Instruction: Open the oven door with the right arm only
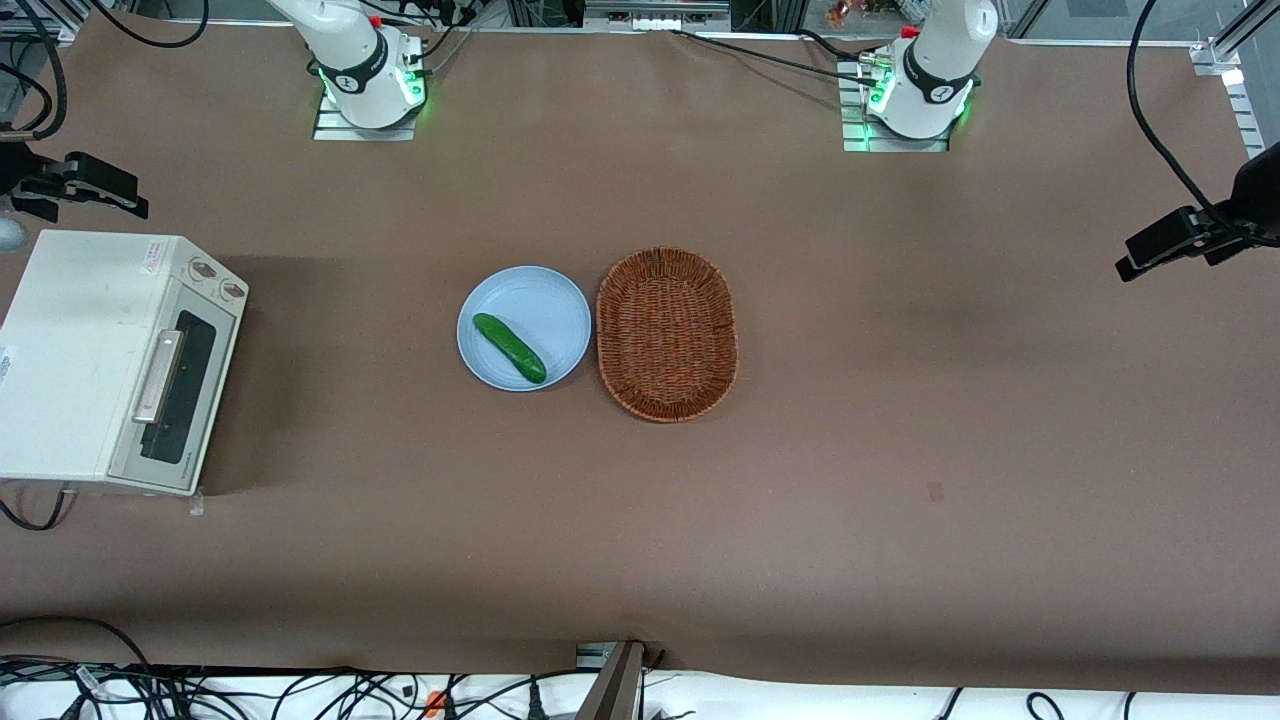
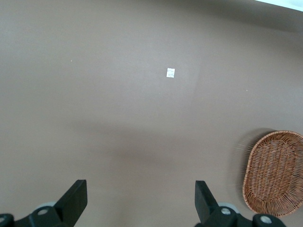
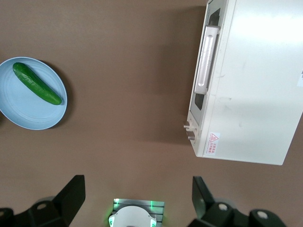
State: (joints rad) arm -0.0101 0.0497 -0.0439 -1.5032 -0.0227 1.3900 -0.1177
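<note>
The cream-white toaster oven (image 1: pixel 80 350) stands at the working arm's end of the table. Its oven door (image 1: pixel 185 395), with dark glass and a long silver bar handle (image 1: pixel 160 375), is closed. The right arm (image 1: pixel 352 55) shows its base and lowest link in the front view; its gripper is at the left edge of that view. In the right wrist view my gripper (image 3: pixel 137 187) is open and empty, high above the table off to the side of the arm's own base (image 3: pixel 132 215). The oven (image 3: pixel 255 80) with its door handle (image 3: pixel 204 59) shows there too, well apart from the fingers (image 3: pixel 73 189).
A light blue plate (image 1: pixel 560 300) holding a green cucumber (image 1: pixel 509 347) lies mid-table, beside a brown wicker basket (image 1: pixel 667 332). The oven's two knobs (image 1: pixel 218 278) sit on the panel beside the door. The arms' black grippers hang at both table ends.
</note>
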